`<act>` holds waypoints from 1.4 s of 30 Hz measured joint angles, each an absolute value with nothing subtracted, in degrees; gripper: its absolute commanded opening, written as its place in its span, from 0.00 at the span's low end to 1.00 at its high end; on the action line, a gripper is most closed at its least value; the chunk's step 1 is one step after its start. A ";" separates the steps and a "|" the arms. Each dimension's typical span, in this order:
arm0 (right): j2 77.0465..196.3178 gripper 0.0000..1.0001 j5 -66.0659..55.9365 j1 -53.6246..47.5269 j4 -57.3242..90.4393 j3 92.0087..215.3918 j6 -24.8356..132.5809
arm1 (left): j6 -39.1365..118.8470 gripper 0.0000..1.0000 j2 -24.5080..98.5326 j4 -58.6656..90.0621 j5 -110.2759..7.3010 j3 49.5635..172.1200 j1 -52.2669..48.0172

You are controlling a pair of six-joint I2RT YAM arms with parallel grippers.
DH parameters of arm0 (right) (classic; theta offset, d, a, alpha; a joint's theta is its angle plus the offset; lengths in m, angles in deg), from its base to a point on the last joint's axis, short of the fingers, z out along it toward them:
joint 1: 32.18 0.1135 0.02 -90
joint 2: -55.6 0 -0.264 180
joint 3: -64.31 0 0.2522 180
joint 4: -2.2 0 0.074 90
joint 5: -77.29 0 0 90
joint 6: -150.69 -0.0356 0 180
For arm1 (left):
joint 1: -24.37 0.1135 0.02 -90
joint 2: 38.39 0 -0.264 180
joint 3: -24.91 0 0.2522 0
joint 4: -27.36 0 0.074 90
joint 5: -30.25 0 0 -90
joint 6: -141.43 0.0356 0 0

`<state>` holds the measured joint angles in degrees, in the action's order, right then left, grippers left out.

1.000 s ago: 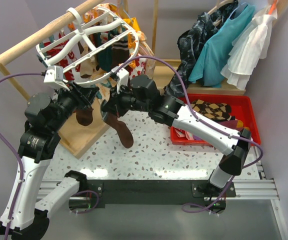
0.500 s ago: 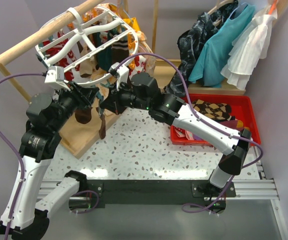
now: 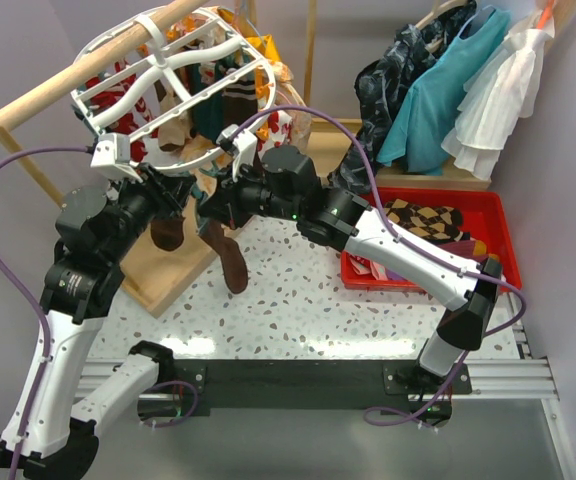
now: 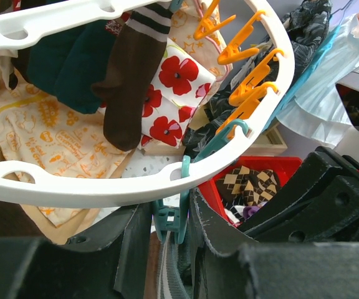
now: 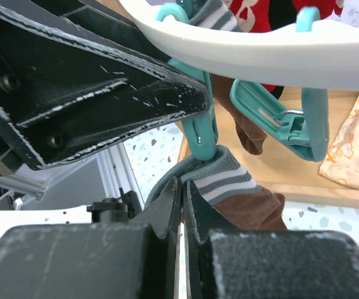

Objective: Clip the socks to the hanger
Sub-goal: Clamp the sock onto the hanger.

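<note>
The white oval hanger [image 3: 158, 70] hangs tilted from the rail, with several socks clipped under it. My left gripper [image 4: 167, 232] is shut on a teal clip [image 4: 170, 219] at the near rim [image 4: 105, 193] of the hanger. Just below it, my right gripper [image 5: 182, 187] is shut on the grey-and-white striped cuff of a brown sock [image 5: 242, 187]. The cuff is pressed up against the lower tip of that teal clip [image 5: 201, 134]. The rest of the brown sock [image 3: 230, 262] dangles under both grippers. More socks, one of them argyle [image 3: 423, 218], lie in the red bin [image 3: 488, 215].
A wooden rail [image 3: 58, 90] carries the hanger over a wooden base board [image 3: 168, 275]. Floral cloth pieces [image 4: 179, 93] and orange clips [image 4: 248, 81] hang inside the rim. A second teal clip [image 5: 291, 124] hangs close by on the right. Teal and white dresses [image 3: 458, 90] hang at the back right.
The dangling brown sock has swung left and then partly back under the grippers. Both grippers keep their hold and place, and the hanger has barely shifted.
</note>
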<state>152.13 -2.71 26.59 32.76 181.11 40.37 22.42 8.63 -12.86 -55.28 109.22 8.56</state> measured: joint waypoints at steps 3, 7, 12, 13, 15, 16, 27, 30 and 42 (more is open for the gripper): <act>152.13 0.00 -2.73 26.65 32.26 181.11 40.37 | 22.59 0.00 8.63 -12.89 -55.48 109.13 8.56; 152.13 0.00 -2.79 26.65 31.51 181.11 40.37 | 22.62 0.00 8.65 -12.91 -55.50 109.04 8.56; 152.13 0.00 -3.12 26.65 31.32 181.13 40.37 | 22.66 0.00 8.65 -12.89 -55.50 109.04 8.56; 152.13 0.00 -3.17 26.65 31.29 181.13 40.37 | 22.75 0.00 8.65 -12.91 -55.52 109.04 8.56; 152.13 0.00 -3.30 26.65 31.08 181.13 40.35 | 22.99 0.00 8.65 -12.91 -55.52 109.04 8.56; 152.13 0.00 -3.45 26.65 30.90 181.13 40.37 | 23.12 0.00 8.65 -12.91 -55.54 109.02 8.56; 152.13 0.00 -4.26 26.65 28.58 181.13 40.09 | 23.58 0.31 8.74 -12.84 -55.76 108.08 8.56; 152.13 0.00 -4.24 26.65 27.93 181.13 39.93 | 23.56 0.48 8.54 -12.80 -55.76 108.08 8.56; 152.09 0.44 -4.39 26.63 25.83 180.87 39.34 | 23.53 0.77 7.63 -14.15 -57.79 109.33 8.60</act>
